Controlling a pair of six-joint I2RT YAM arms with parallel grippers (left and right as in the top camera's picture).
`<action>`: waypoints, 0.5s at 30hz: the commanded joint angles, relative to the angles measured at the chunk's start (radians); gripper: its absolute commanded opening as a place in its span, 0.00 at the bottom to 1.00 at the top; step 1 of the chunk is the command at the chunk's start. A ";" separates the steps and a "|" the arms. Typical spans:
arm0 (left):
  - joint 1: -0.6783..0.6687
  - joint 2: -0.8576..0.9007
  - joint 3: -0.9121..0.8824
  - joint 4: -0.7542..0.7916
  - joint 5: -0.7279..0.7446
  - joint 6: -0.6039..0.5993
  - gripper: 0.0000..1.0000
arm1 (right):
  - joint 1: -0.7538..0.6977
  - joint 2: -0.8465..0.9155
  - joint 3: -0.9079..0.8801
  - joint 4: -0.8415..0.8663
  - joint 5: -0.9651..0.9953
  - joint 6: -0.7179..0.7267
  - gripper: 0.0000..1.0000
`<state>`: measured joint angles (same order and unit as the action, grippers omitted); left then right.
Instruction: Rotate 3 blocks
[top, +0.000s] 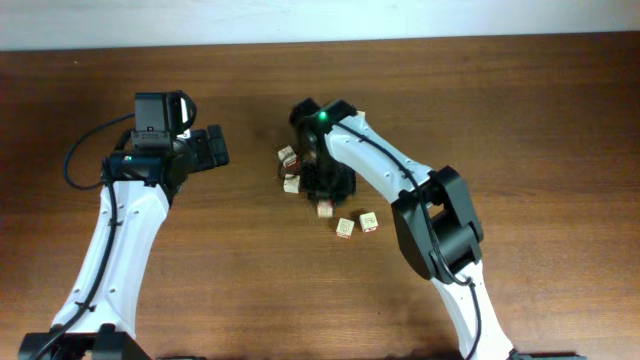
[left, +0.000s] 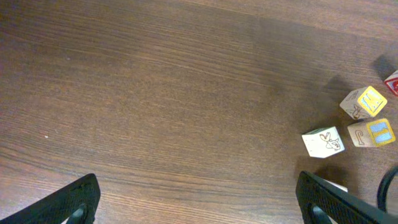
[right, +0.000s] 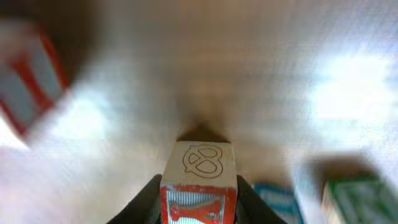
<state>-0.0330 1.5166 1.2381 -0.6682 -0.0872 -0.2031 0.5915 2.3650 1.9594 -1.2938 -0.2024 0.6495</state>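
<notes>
Block (right: 200, 165), cream pretzel-print top, red-framed face, in right end effector (right: 199, 202).

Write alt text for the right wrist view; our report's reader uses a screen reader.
A small wooden block with a red-framed front face and a pretzel drawing on top sits gripped between the right gripper's dark fingers. The table around it is blurred, with other blocks at the edges.
</notes>
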 joint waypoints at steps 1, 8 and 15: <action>0.003 0.004 0.010 0.001 -0.015 -0.009 0.99 | 0.040 0.011 -0.055 -0.017 -0.008 -0.008 0.30; 0.003 0.004 0.010 0.001 -0.015 -0.009 0.99 | 0.035 0.011 -0.071 -0.084 0.012 -0.006 0.30; 0.003 0.004 0.010 0.001 -0.015 -0.009 0.99 | 0.007 -0.006 -0.062 -0.129 0.026 -0.010 0.58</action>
<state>-0.0330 1.5166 1.2381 -0.6682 -0.0872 -0.2031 0.6224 2.3631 1.8977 -1.4139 -0.2001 0.6445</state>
